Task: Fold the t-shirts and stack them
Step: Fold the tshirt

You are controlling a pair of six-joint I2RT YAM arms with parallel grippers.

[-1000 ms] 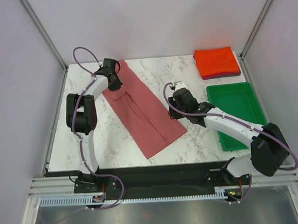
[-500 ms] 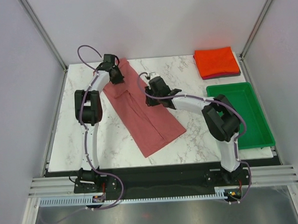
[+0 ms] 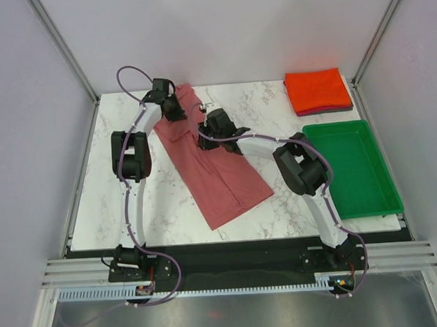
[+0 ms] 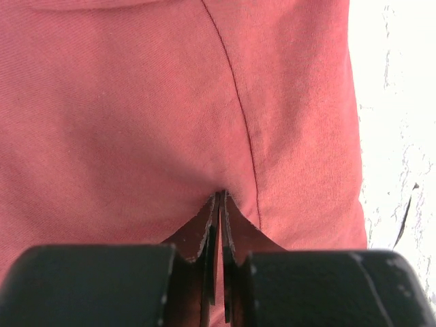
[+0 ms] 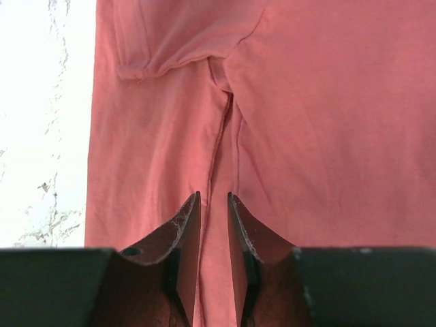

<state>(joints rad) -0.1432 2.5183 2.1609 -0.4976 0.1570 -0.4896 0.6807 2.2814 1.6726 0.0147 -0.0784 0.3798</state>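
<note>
Table: the marble table (image 3: 132, 197) ran from your arm bases back to the far wall.
Shirt: the dusty rose t-shirt (image 3: 219, 171) lay as a long narrow strip, slanting from near centre toward the far left. Its near end was flat on the marble.
Green tray: the green tray (image 3: 350, 164) sat at the right, well apart from the strip.
Right gripper: your right gripper (image 5: 213, 195) hung over the strip's far half. Its jaws were narrowly apart across a raised seam, with nothing clamped.
Left gripper: your left gripper (image 4: 219, 196) was at the far end, pinched closed on a small pucker of cloth.
Handling: the cotton looked light, soft and limp, so it would likely sag and its layers slide. You would do best to take the far edge through every layer, one grip at each side.
Stack: in the far right corner the orange-red t-shirt (image 3: 317, 89) lay folded square on the maroon t-shirt (image 3: 329, 110), of which only an edge showed.
</note>
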